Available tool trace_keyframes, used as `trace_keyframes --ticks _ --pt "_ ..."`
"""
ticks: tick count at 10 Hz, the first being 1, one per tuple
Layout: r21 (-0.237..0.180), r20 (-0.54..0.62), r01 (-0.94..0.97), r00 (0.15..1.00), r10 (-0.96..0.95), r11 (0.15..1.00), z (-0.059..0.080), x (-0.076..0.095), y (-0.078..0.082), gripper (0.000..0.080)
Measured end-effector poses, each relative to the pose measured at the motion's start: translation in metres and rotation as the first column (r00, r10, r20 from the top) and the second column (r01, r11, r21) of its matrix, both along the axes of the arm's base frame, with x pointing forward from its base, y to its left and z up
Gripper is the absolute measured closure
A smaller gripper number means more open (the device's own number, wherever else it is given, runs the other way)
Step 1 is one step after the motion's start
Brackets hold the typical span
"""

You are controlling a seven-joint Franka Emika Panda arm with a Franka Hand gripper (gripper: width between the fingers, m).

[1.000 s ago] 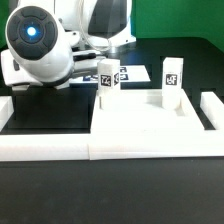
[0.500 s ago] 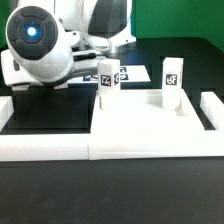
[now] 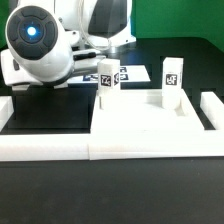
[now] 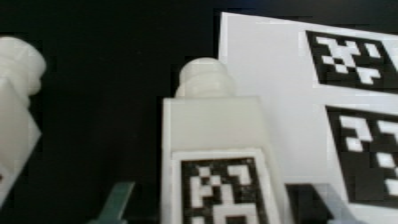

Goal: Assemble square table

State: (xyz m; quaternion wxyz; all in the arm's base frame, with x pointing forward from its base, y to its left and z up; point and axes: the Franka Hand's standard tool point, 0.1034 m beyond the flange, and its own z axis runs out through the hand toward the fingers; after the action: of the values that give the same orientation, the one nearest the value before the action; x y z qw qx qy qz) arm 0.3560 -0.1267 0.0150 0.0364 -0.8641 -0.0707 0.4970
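Note:
In the wrist view a white table leg (image 4: 217,130) with a black-and-white tag lies on the black table, its rounded end pointing away. My gripper (image 4: 217,206) is shut on it, with one of the fingers (image 4: 121,205) on each side of its tagged end. A second white leg (image 4: 18,100) lies alongside it. In the exterior view the gripper is hidden behind the arm's body (image 3: 38,45). The thick white square tabletop (image 3: 140,125) lies flat, and two tagged legs (image 3: 108,82) (image 3: 171,75) stand upright along its far side.
The marker board (image 4: 320,90) lies flat right beside the held leg. A low white border wall (image 3: 50,148) runs along the front of the black table, with a raised piece (image 3: 210,110) at the exterior view's right.
Nothing moves in the exterior view; the arm holds still. The jaws have narrowed onto the leg.

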Motion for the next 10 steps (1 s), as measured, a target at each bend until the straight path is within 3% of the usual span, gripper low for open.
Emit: trace_keyframes --ticks 1,2,3,4,8,9,10 --pt "0.031 0.009 -0.021 1.000 0.021 0.999 0.015 0.011 -0.002 0.0514" --pt "0.062 0.039 -0.033 0.999 0.030 0.998 0.044 0.023 -0.005 0.0514" --pt "0.073 0.051 -0.037 0.998 0.034 0.997 0.069 0.031 -0.007 0.0514" --pt "0.074 0.065 -0.048 0.997 0.043 0.996 0.086 0.039 -0.007 0.0514" --pt "0.084 0.316 -0.034 0.949 0.006 0.996 0.088 0.061 -0.009 0.0512" --pt "0.092 0.344 -0.030 0.939 -0.003 0.995 0.103 0.081 -0.003 0.0512" --pt "0.098 0.422 -0.005 0.906 -0.037 0.995 0.123 0.116 0.007 0.0512"
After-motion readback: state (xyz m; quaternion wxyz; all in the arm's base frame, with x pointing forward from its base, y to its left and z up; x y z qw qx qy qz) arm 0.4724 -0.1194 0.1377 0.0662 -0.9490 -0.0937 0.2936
